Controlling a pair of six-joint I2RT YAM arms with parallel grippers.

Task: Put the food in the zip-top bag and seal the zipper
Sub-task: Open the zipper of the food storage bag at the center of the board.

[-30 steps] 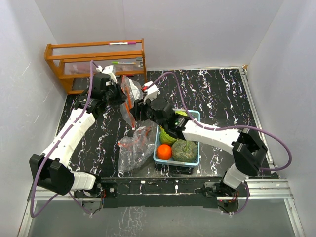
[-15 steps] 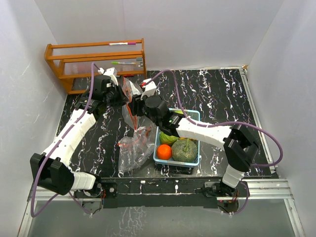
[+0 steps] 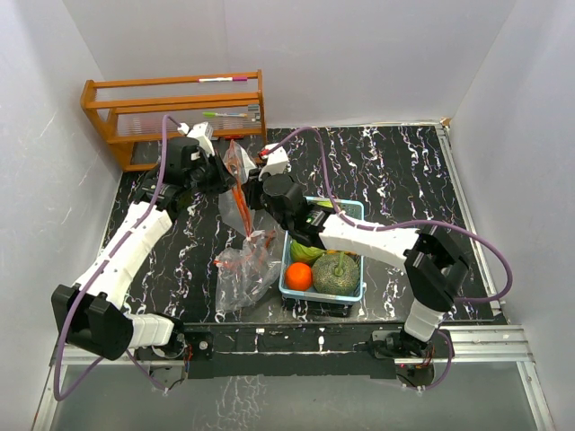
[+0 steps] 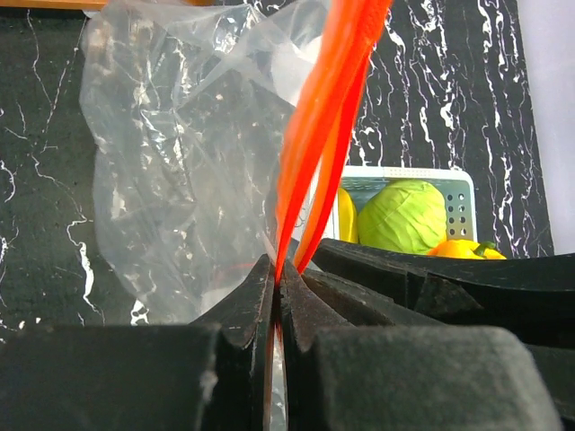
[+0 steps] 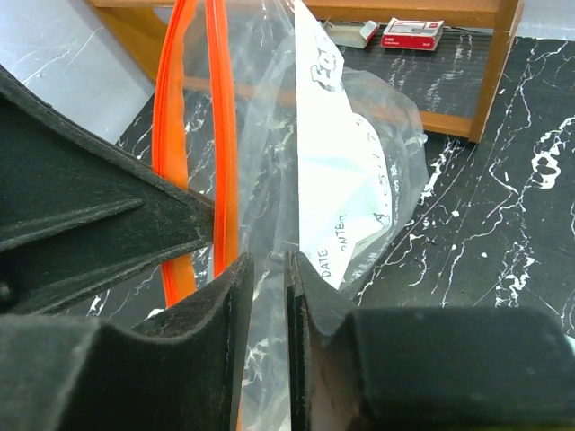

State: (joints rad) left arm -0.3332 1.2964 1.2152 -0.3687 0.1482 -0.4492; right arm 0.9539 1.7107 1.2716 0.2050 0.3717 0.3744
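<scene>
Left end effector [image 4: 278, 271] pinched the zip-top bag [image 4: 180, 162] by its zipper [image 4: 328, 117]. Right end effector [image 5: 267, 269] straddled the film, grip unclear. The cabbage [image 4: 411, 215] lay right, in the basket [image 4: 458, 193].

1. A clear plastic zip-top bag with an orange zipper [image 3: 241, 220] is held up near centre between both arms' jaws, its crumpled lower end on the black marbled counter [image 3: 395, 171].
2. Just beside it, toward four o'clock, a light-blue plastic basket [image 3: 322, 296] holds a round orange [image 3: 299, 276] and a netted grey-green melon [image 3: 336, 274].
3. A wooden rack [image 3: 175, 108] stands at eleven o'clock.
</scene>
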